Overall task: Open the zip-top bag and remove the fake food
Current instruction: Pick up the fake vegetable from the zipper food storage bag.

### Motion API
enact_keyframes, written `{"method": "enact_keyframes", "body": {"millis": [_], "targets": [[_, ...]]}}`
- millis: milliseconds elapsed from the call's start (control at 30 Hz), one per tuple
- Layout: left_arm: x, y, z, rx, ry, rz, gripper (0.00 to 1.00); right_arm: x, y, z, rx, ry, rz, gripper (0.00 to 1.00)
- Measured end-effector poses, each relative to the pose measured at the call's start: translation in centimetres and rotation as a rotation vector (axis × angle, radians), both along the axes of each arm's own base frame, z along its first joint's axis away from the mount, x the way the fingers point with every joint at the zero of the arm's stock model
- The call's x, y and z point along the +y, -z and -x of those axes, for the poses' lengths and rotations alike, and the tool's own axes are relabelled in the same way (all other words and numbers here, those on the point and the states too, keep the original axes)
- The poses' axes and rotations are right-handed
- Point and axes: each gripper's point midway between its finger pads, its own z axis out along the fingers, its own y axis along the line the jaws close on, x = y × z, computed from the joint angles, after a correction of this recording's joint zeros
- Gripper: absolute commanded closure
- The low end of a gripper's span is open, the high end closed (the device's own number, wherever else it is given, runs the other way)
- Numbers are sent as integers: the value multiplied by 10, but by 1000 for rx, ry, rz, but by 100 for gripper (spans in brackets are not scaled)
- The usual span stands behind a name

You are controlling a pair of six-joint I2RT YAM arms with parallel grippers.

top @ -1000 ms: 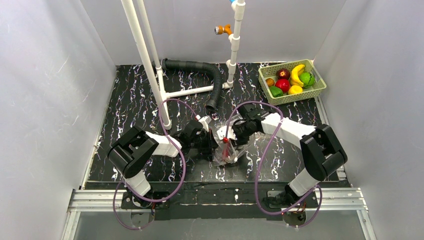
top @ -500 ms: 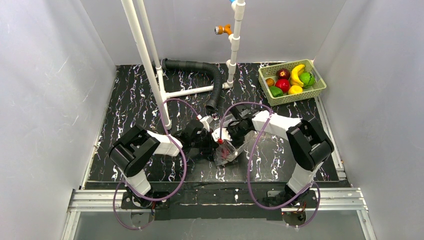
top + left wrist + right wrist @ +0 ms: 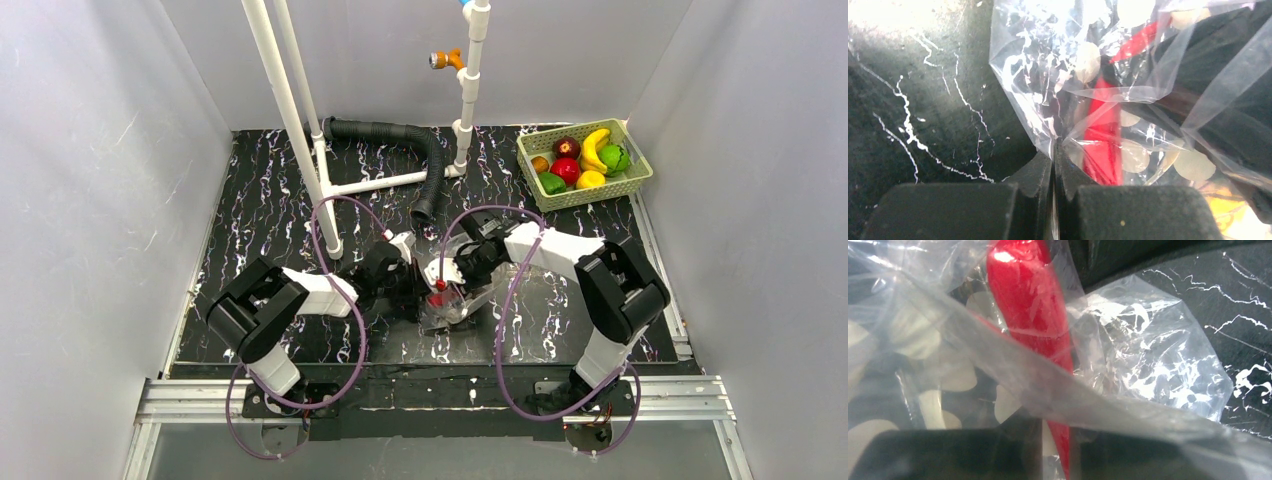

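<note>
Black marbled table (image 3: 260, 200): left gripper (image 3: 1054, 150) pinched tight on zip-top bag (image 3: 1048, 75) edge; red chili (image 3: 1028, 300) inside, just past right gripper (image 3: 1055, 445), grip state unreadable through film.

Work surface was a glossy black marble-look tabletop with white veins (image 3: 250, 190); light glared off it in the left wrist view. Plain pale grey wall panels (image 3: 100, 150) closed the left, far and right edges. White plastic pipe frame (image 3: 292, 120) stood upright left of centre. Black ribbed hose (image 3: 425, 165) curved in from the far edge. Silver aluminium rail (image 3: 180, 400) ran along the near edge.
</note>
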Motion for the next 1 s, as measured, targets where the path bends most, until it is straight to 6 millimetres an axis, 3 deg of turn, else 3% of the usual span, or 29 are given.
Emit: {"method": "enact_keyframes", "body": {"millis": [133, 267, 400, 633, 1000], "targets": [[7, 0, 0, -11, -26, -18, 100, -6, -12, 10, 2, 23, -16, 91], [12, 0, -1, -18, -44, -33, 100, -6, -44, 18, -29, 19, -71, 91], [14, 0, -1, -21, -51, -39, 100, -8, -61, 25, -49, 7, -99, 92], [22, 0, 0, -37, -57, -58, 100, -20, -58, 38, -54, -1, -70, 92], [45, -13, -2, -90, -96, -126, 100, -26, -76, 40, -94, 25, -80, 92]]}}
